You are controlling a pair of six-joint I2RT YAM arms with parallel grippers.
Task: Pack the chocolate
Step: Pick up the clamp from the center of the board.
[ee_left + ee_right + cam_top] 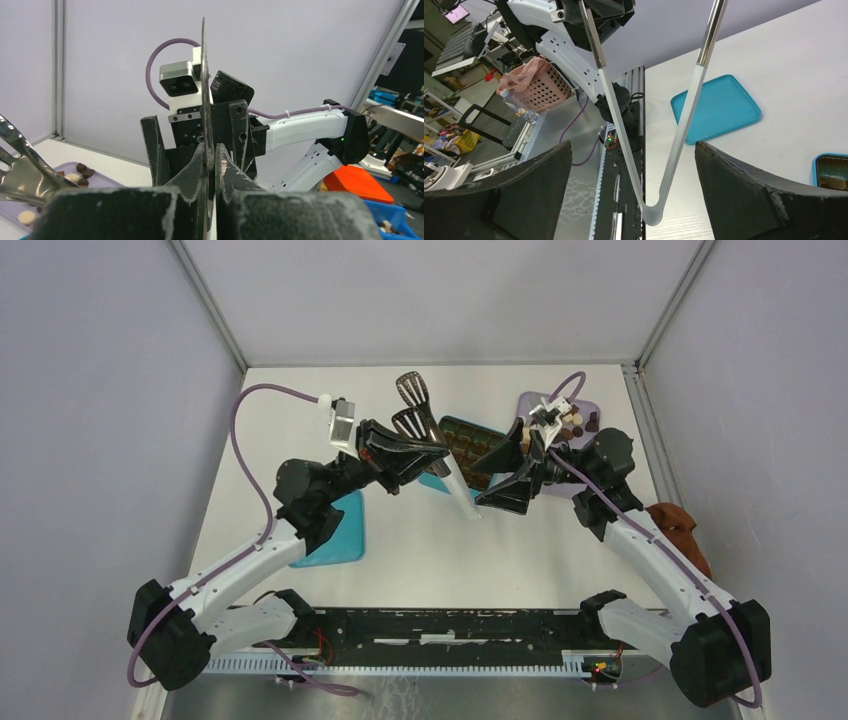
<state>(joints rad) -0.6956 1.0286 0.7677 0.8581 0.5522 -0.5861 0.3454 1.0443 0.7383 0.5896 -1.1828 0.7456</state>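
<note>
Metal tongs (455,480) hang above the table, scalloped heads at the back and hinge end at the front. My left gripper (438,454) is shut on one arm of the tongs, a thin blade seen edge on in the left wrist view (205,100), pinched between the fingertips (215,161). My right gripper (482,485) is open, its fingers (754,195) on either side of the tongs' hinge (651,212) without touching it. Chocolate pieces (575,425) lie on a lilac plate (530,402), also in the left wrist view (82,170). A teal box with a dark insert (465,440) sits behind the grippers.
A teal lid (335,530) lies flat at left, also in the right wrist view (716,107). A reddish-brown cloth (680,525) lies at the right table edge. The black rail (440,630) runs along the near edge. Grey walls enclose the table.
</note>
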